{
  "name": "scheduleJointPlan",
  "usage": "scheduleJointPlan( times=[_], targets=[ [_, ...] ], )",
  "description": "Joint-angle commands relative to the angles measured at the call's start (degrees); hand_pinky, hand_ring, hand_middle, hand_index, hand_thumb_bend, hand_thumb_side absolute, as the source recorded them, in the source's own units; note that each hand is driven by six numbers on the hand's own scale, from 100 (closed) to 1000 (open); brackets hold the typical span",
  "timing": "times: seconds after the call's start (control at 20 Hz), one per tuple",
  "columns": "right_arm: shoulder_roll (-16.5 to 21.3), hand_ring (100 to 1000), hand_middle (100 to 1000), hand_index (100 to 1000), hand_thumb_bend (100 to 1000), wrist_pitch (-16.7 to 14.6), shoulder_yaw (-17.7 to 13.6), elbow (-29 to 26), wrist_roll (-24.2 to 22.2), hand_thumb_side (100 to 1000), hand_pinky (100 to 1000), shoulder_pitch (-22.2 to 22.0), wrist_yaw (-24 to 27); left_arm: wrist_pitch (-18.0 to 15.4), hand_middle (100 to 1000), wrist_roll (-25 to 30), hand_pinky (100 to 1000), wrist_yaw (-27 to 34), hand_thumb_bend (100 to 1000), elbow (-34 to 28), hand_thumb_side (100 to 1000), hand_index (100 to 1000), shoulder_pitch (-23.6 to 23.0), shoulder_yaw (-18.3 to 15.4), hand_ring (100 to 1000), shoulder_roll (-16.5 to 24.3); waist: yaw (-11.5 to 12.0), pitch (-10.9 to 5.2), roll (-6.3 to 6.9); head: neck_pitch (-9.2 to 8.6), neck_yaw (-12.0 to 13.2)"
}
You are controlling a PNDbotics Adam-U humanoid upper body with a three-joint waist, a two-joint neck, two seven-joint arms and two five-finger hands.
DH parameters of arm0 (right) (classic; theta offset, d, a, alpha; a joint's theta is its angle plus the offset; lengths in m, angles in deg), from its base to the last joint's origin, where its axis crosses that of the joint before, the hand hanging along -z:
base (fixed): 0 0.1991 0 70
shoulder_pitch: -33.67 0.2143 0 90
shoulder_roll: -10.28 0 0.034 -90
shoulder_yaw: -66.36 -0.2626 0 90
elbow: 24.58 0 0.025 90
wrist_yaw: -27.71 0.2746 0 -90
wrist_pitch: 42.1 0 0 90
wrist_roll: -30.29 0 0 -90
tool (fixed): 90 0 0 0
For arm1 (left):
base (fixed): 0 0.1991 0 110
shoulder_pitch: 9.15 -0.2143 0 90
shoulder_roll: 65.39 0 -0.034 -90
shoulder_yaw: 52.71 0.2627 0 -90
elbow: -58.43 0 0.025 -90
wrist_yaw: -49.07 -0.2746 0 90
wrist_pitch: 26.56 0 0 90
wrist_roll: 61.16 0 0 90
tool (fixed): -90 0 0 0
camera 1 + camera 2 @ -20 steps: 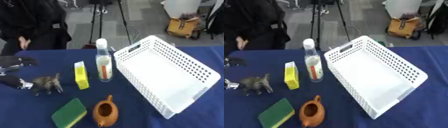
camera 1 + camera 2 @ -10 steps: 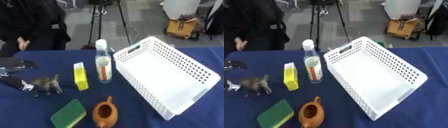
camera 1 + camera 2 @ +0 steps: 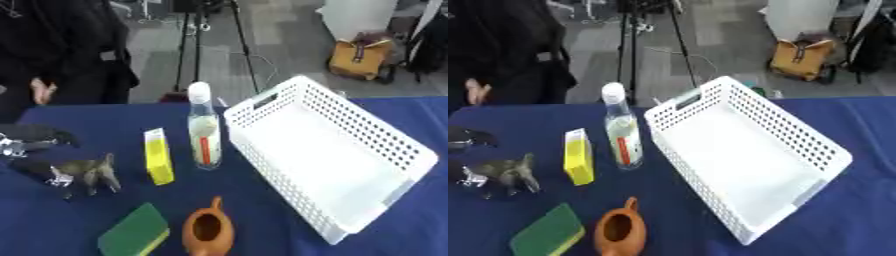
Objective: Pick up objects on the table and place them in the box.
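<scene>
The left hand [image 3: 35, 150] comes in at the left edge of the desk [image 3: 262, 235], black with silver parts, its fingers spread either side of a small grey-brown animal figure [image 3: 87, 172]; whether they actually touch the figure I cannot tell, and the hand looks open rather than closed round it. The right hand shows in neither view.

Nearest the robot lie a green sponge with a yellow underside [image 3: 133, 234] and, just beside it to the right, a brown clay teapot [image 3: 208, 230] with its opening facing up. The animal figure stands a little farther back, on the left, upright on its legs. Beyond the teapot a yellow and white box [image 3: 158, 156] stands on the blue cloth, and close to its right a clear bottle with a white cap and a red label [image 3: 204, 135] stands upright, the two near each other but apart.

The white perforated basket [image 3: 385, 145] takes up the right half of the desk, set askew, one corner toward the bottle; nothing lies in it. All the objects rest on the desk outside it.
</scene>
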Motion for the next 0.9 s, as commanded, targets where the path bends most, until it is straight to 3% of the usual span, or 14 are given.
scheduleJointPlan(
  times=[0.05, 0.45, 0.7, 0.9],
  targets=[
    [0.84, 672, 587, 588, 100, -0.1, -0.03, -0.65, 0.26, 575, 640, 0.65, 0.7, 0.7, 1000, 3.62, 1000, 0.06, 702, -0.57, 775, 1000, 1.47, -0.53, 1000, 1.55, 0.03, -0.94, -0.12, -0.6, 0.16],
    [1.07, 669, 585, 587, 100, -0.35, 0.02, -0.65, 0.87, 575, 638, 0.63, 0.98, -0.2, 1000, 6.3, 1000, -1.86, 685, -1.65, 721, 1000, 0.65, 0.39, 1000, 3.03, -0.07, -0.94, 0.07, -0.6, 0.19],
    [0.93, 665, 582, 582, 100, -0.49, 0.2, -0.65, 0.62, 570, 636, 0.55, 1.07, -1.37, 1000, 3.9, 1000, -3.84, 645, -2.28, 723, 1000, 1.84, 0.24, 1000, 3.25, 0.03, -0.8, 0.06, -0.62, 0.12],
    [0.89, 663, 582, 582, 100, -0.65, 0.29, -0.65, 0.52, 568, 637, 0.59, 1.18, -1.29, 1000, 2.3, 1000, -6.46, 643, 1.15, 734, 1000, 3.69, 0.26, 1000, 1.88, -0.21, -0.68, -0.11, -0.87, 0.25]
  ],
)
